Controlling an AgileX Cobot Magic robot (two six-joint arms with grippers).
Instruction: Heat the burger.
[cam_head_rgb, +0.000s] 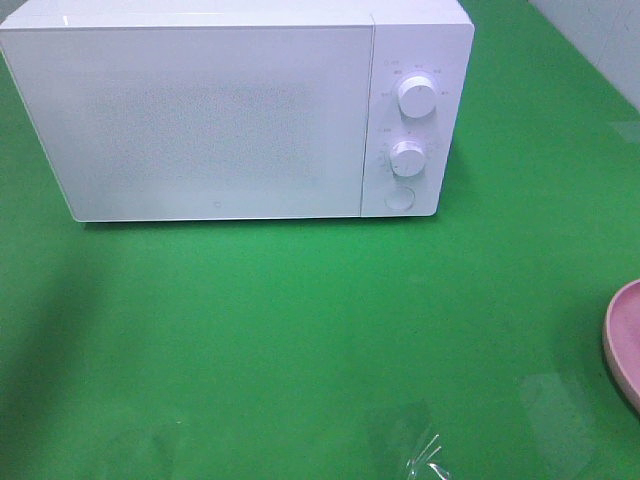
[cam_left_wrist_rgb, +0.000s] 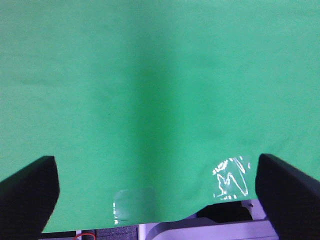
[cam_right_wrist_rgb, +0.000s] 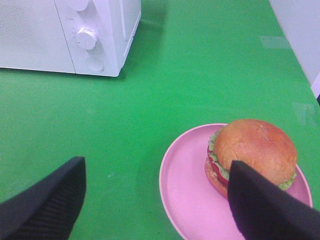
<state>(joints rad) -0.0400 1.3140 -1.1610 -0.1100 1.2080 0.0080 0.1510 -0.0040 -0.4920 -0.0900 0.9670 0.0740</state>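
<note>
One burger (cam_right_wrist_rgb: 252, 150) sits on one pink plate (cam_right_wrist_rgb: 187, 190) on the green worktop (cam_head_rgb: 300, 320), well apart from one white microwave (cam_head_rgb: 220, 110) with two knobs and a shut door. The high view cuts the plate to a sliver and hides the burger. The left gripper (cam_left_wrist_rgb: 155, 187) and right gripper (cam_right_wrist_rgb: 155, 205) both hold their fingers spread wide, grasping nothing; one right finger (cam_right_wrist_rgb: 270, 205) overlaps the burger's near edge
</note>
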